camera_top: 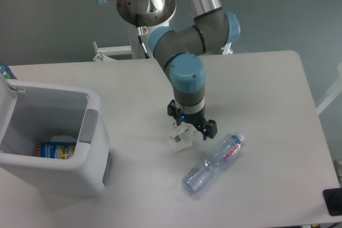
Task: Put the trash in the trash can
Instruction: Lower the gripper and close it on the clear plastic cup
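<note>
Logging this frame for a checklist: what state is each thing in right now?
end effector: open, directly over the wrapper
wrapper: crumpled, on the table, not gripped
water bottle: capped, lying on its side on the table
trash can: upright, open, with a blue packet inside

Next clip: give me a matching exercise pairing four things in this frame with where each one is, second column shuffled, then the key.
Things:
1. water bottle
2. wrapper scrap
3. trash can
4. gripper

Places:
A. left side of the table, open, with a colourful packet inside
B. lying on its side, lower right of the wrapper, cap pointing up-right
C. hovering directly over the wrapper, fingers apart
D. mid-table, partly hidden under the arm's end

Pairs: 1-B, 2-D, 3-A, 4-C
</note>
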Tool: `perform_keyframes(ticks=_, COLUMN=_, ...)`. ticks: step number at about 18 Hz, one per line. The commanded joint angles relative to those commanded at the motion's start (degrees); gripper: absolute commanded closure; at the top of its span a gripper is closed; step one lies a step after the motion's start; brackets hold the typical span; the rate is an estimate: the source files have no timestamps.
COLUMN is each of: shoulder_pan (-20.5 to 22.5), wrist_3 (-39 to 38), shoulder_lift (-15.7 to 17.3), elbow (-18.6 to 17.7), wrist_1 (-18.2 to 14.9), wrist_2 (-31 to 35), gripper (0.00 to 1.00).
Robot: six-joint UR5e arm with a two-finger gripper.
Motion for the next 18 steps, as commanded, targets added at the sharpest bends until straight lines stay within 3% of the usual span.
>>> perform_keyframes(ticks=1, shoulder_pan=-0.4, wrist_3=0.0, shoulder_lift=-0.2, elbow=-0.3, wrist_1=-0.1, wrist_2=0.2, gripper=0.02)
perform_keyframes(ticks=3, shoulder_pan=-0.4, wrist_3=0.1, shoulder_lift=-0.5, elbow=-0.4, wrist_1=-0.4, wrist_2=0.2, gripper=0.29)
perform_keyframes(ticks=6, shoulder_pan=-0.5, wrist_3=-0.3, shoulder_lift=-1.6, elbow=-0.4, wrist_1=-0.6, wrist_2=0.3, gripper=0.50)
perform_keyframes(ticks=9, shoulder_pan=-0.6, wrist_3=-0.5, shoulder_lift=-1.6, elbow=-0.4, wrist_1=-1.1, wrist_2=0.2, gripper=0.95)
perform_keyframes(ticks=10, shoulder_pan=-0.6, wrist_3=-0.5, shoulder_lift=-1.6, elbow=-0.3, wrist_1=-1.3, wrist_2=0.3, gripper=1.00)
perform_keyframes(ticks=14, shoulder_pan=-0.5, wrist_3=-0.5, shoulder_lift=-1.1, elbow=0.1, wrist_1=-1.8, wrist_2=-0.1, gripper=1.00)
perform_keyframes(ticks=18, shoulder_pan=-0.4, wrist_3=-3.2, shoulder_lift=1.5, elbow=1.1, wrist_1=-4.5, wrist_2=-0.5, gripper=1.00)
